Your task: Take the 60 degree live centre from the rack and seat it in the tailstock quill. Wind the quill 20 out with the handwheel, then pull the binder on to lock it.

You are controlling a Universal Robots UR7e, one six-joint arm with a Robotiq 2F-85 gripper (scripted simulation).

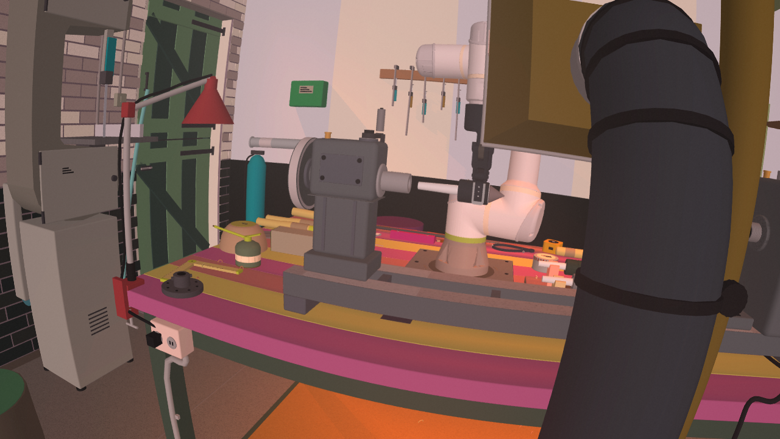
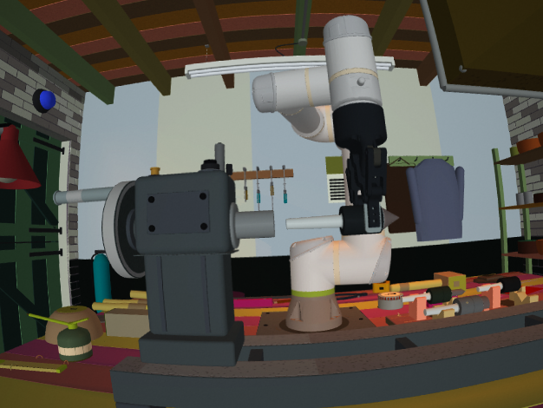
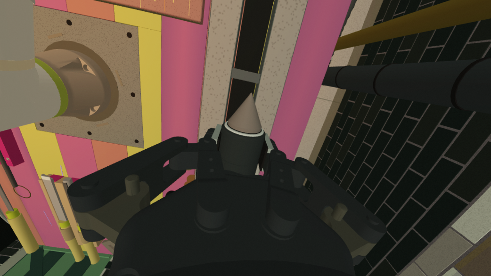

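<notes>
My gripper points straight down above the lathe bed, level with the tailstock quill and a short way to its right. The live centre lies horizontal, its pale shank pointing left at the quill mouth with a small gap and its brown cone tip pointing right. The grey tailstock carries a handwheel on its left and a binder lever standing upright on top. The gripper is closed around the dark body of the live centre.
Behind the work stands the arm's own base on its plate. A rack with other centres sits to the right on the bench. A large black duct blocks the near right in the side camera. A lamp hangs at left.
</notes>
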